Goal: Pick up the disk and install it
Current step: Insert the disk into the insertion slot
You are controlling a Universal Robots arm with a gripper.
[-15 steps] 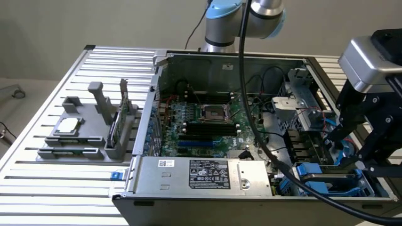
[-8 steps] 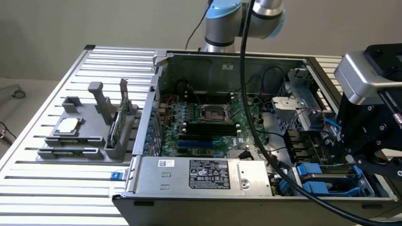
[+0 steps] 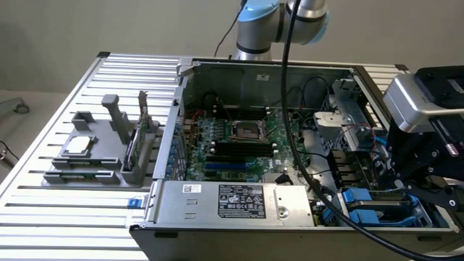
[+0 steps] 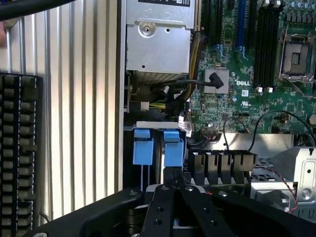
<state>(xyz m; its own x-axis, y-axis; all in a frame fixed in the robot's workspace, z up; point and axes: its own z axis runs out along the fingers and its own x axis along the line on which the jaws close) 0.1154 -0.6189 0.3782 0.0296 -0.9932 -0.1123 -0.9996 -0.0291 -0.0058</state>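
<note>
Jaws are closed tight, just above the blue edge of the disk (image 4: 173,148) (image 3: 366,216). The disk sits down in the case (image 3: 181,109), in its corner at 4 o'clock in the exterior view, just past the grey power box (image 3: 232,201). The green board (image 3: 239,141) lies at 10 o'clock from the disk. The case rests on the ribbed surface (image 3: 65,209).

Open room lies above the green motherboard (image 3: 217,130) inside the grey metal computer case (image 3: 181,109), though a thick black cable (image 3: 290,109) hangs across it. The silver power supply box (image 4: 158,49) and a black connector row (image 4: 222,160) crowd the blue plastic carrier tabs (image 4: 141,148).
</note>
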